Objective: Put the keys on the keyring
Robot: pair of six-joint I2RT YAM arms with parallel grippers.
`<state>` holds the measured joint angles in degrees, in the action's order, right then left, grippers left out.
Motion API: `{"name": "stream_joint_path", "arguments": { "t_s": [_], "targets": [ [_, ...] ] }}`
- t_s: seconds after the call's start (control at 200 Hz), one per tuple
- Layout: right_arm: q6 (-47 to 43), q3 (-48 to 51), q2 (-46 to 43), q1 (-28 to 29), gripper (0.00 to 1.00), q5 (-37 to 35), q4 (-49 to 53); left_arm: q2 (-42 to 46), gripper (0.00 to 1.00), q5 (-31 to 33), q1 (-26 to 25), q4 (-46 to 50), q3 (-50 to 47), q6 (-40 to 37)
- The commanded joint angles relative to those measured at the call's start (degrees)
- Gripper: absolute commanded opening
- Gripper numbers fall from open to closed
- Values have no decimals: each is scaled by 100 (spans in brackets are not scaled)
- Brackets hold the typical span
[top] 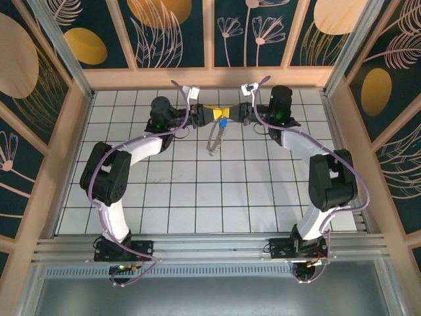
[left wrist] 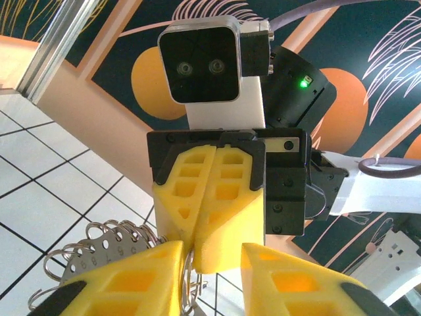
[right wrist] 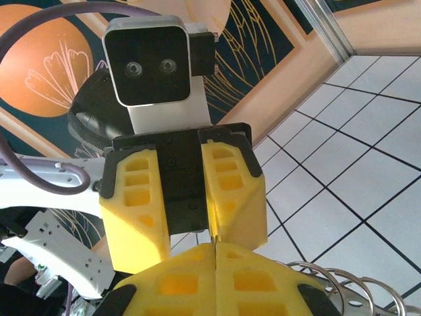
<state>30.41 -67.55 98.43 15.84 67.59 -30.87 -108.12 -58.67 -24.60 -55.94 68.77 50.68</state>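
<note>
Both grippers meet tip to tip above the far middle of the floor. My right gripper (top: 227, 112) (right wrist: 215, 247) is shut, and a thin wire of the keyring (top: 214, 140) comes out of its seam. The ring's loops and pale silvery pieces (left wrist: 85, 253) (right wrist: 342, 280) hang below. My left gripper (top: 209, 113) (left wrist: 210, 253) stands open around the right gripper's tip. Its left finger (left wrist: 125, 280) lies against the ring wire, while its right finger (left wrist: 296, 283) stays apart. The blue-headed key (top: 223, 122) hangs just under the two tips; what it hangs from is hidden.
The white tiled floor (top: 197, 191) is boxed in by wooden walls with dark patterned panels (top: 171, 26). A metal rail (top: 210, 250) carrying both arm bases runs along the near edge. The arms' elbows stand at mid-left and mid-right.
</note>
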Motion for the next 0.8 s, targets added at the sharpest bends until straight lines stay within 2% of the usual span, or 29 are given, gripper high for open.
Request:
{"name": "stream_joint_path", "arguments": {
  "t_s": [0.0,0.13,0.39,0.536,0.796],
  "targets": [
    [8,57,-92,-35,0,8,-301,48,26,-172,-45,-262,-43,-43],
    [0,87,-87,-59,0,8,-305,95,24,-120,-45,-250,-83,-99],
    [-9,110,-105,-65,0,17,-305,89,5,-64,-45,-224,-66,-135],
    [42,108,-95,-55,0,48,-391,31,0,-104,-54,-265,-31,-83],
    [176,138,-194,-65,0,25,-530,-17,0,-93,-133,-397,-30,-50]
  ]
}}
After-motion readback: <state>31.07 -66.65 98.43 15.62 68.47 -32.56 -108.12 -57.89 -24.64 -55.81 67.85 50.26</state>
